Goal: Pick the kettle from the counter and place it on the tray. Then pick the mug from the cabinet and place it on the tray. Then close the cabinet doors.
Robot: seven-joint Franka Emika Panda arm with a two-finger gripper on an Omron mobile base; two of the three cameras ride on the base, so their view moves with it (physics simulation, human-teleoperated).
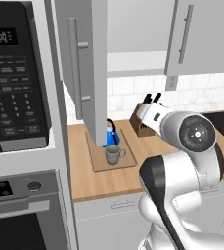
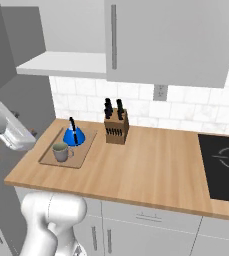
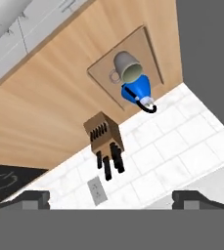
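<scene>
The left base view reveals the swung-out cabinet door (image 1: 81, 63).

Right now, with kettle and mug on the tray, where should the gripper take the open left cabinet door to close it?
Grip the cabinet door by its vertical bar handle, coming from the handle face. It stands off the panel on two posts, so the open gripper could straddle it.

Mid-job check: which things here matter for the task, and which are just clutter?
Job: kettle, mug, tray, open cabinet door, cabinet shelf, counter.
Clutter: knife block, microwave, oven, cooktop, wall outlet.
</scene>
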